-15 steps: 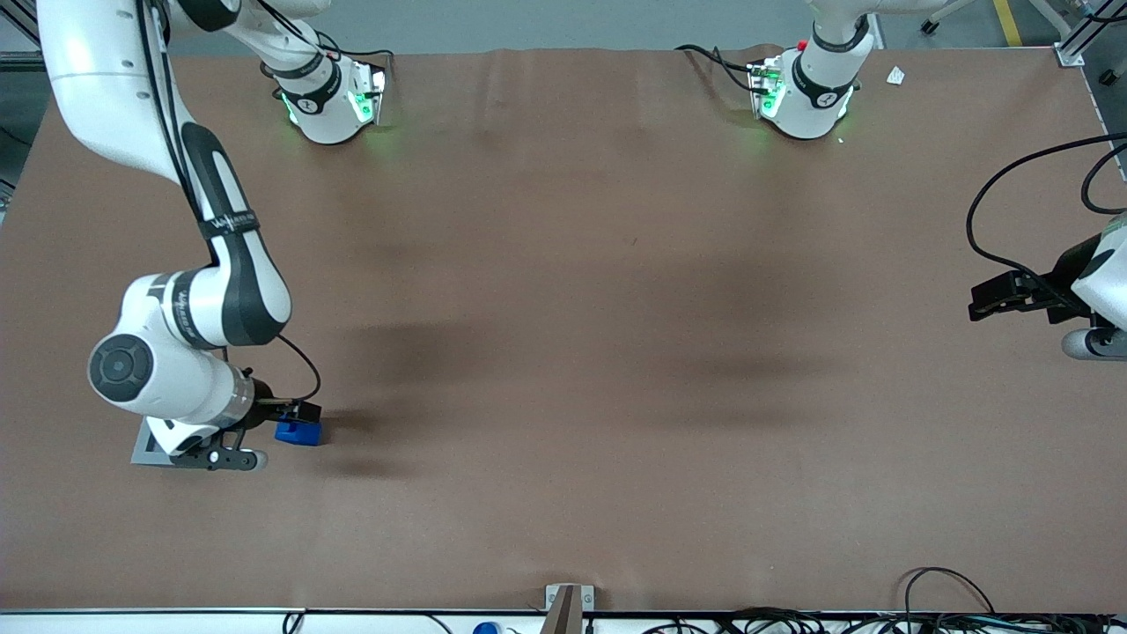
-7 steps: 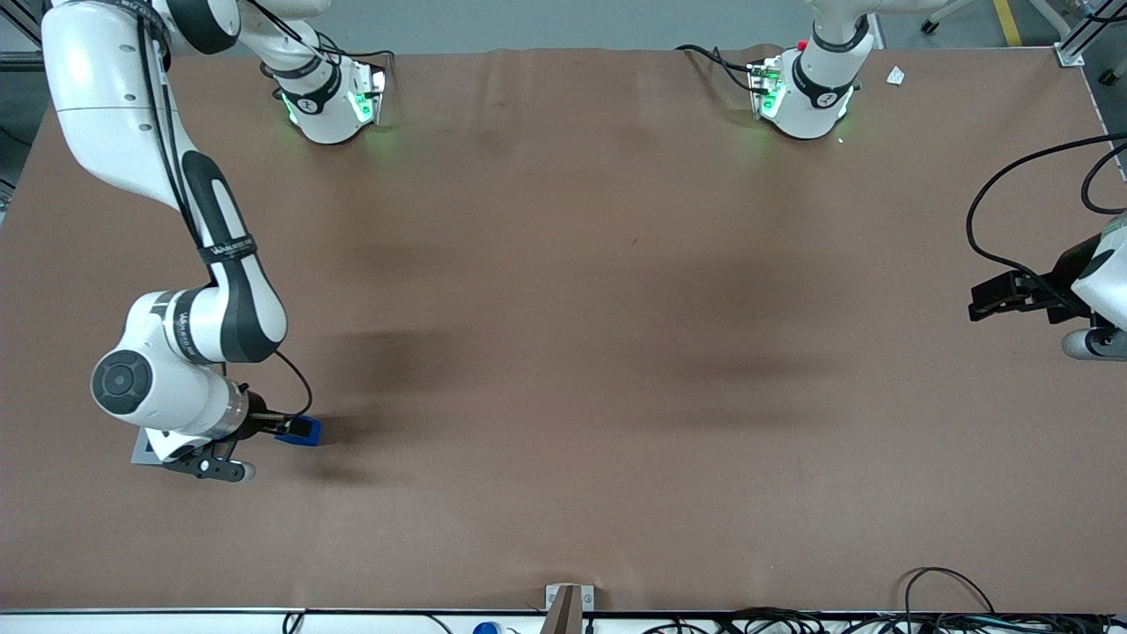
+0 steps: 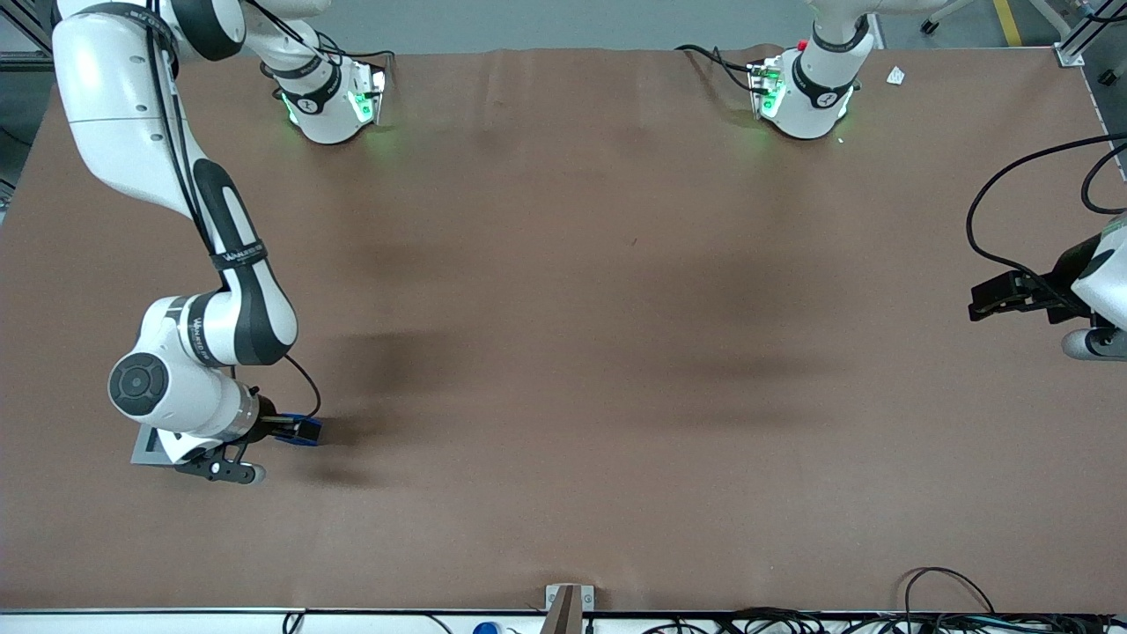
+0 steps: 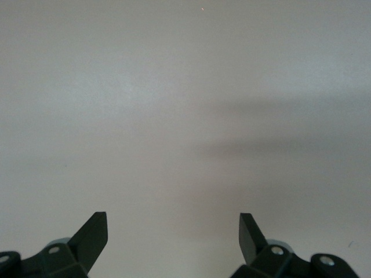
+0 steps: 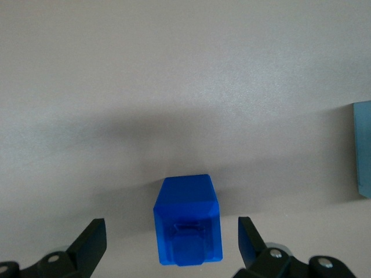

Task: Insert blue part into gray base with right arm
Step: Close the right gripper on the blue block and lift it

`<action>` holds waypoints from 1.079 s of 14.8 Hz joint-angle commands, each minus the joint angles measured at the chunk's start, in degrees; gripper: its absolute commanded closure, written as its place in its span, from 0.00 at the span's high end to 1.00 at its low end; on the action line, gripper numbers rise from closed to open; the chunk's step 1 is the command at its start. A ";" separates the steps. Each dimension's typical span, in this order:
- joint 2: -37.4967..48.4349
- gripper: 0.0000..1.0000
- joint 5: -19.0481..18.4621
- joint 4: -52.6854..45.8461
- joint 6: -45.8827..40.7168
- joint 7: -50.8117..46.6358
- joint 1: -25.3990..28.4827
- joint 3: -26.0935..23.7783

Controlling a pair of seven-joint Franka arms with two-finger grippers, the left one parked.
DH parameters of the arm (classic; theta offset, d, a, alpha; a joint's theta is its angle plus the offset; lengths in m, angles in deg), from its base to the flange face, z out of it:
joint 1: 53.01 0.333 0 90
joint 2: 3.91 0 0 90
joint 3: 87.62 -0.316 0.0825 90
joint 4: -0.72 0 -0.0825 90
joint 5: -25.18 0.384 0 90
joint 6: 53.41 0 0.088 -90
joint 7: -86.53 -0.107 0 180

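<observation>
The blue part (image 5: pixel 188 220) lies on the brown table between the two open fingers of my right gripper (image 5: pixel 171 240), with a gap on each side and no contact. In the front view only an edge of the blue part (image 3: pixel 299 432) shows beside the wrist, and the gripper (image 3: pixel 280 429) hangs low over it near the working arm's end of the table. The gray base (image 3: pixel 148 447) lies on the table next to it, mostly covered by the right arm (image 3: pixel 198 370). An edge of the gray base (image 5: pixel 362 149) also shows in the right wrist view.
The brown table (image 3: pixel 563 352) spreads wide toward the parked arm's end. The two arm bases (image 3: pixel 330 97) stand at the table's edge farthest from the front camera. A small bracket (image 3: pixel 568 603) sits at the near edge.
The right arm has come down and shifted slightly, so the wrist now covers more of the blue part. The blue part and gray base have not moved.
</observation>
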 commanded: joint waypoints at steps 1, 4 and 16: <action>-0.77 1.00 -0.47 -0.20 1.31 -0.64 -0.44 -0.43; -0.86 1.00 -0.56 0.32 1.31 -0.46 -0.35 -0.43; -0.60 0.78 -0.65 2.35 0.79 0.77 -1.14 -0.51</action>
